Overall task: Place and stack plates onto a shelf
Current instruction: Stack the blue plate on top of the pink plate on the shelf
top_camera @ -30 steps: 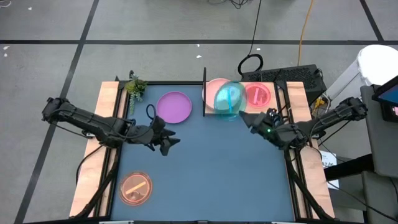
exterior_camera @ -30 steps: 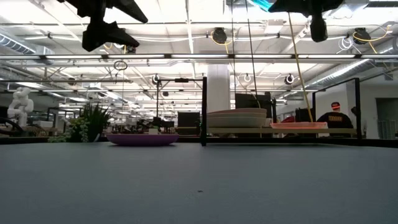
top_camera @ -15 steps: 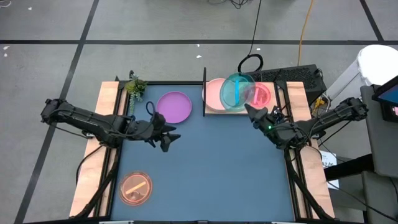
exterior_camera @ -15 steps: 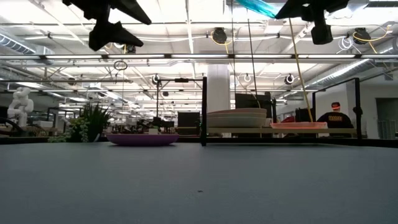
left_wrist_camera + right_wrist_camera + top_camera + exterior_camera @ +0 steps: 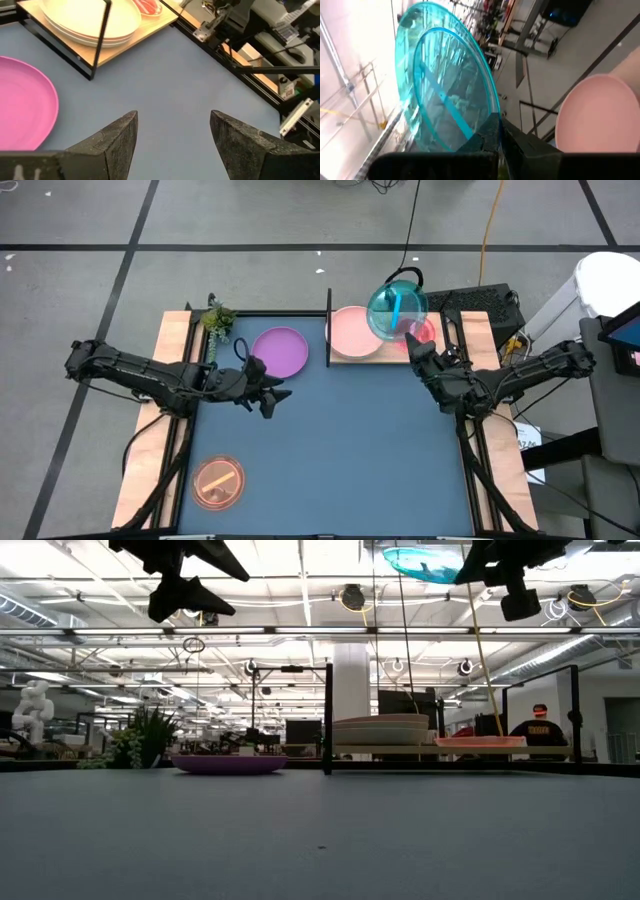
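Cyan dish: pinched by right end effector, held above shelf. Left end effector: spread, empty, near purple plate.

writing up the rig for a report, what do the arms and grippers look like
Two dark, near-black jointed arms. The left gripper ends in two blunt, wedge-shaped matte black fingers with a rough surface. A thin black cable loops above its wrist. The right gripper is equally dark, with a small green light on the arm behind it.
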`<state>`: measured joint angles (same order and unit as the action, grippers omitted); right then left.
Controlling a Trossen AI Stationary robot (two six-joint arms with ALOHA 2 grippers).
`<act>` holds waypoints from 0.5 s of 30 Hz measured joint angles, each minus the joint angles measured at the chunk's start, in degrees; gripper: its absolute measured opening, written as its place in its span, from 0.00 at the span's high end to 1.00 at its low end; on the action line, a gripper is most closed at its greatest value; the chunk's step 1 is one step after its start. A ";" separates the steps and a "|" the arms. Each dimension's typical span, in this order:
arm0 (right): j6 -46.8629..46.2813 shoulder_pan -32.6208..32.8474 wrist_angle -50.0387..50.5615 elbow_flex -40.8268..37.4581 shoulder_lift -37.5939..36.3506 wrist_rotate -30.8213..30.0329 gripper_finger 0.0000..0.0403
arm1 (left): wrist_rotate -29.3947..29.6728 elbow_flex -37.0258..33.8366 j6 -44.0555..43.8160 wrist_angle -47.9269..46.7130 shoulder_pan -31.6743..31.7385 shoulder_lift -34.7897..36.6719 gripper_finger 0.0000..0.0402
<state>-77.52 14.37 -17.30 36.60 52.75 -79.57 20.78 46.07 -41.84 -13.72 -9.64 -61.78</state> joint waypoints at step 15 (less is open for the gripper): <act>-16.42 -14.59 24.88 0.00 -3.02 15.38 1.00 | -1.40 0.01 0.67 0.52 4.63 0.00 0.37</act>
<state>-93.94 -0.22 7.58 36.60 49.73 -64.19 19.38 46.09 -41.17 -13.20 -5.01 -61.78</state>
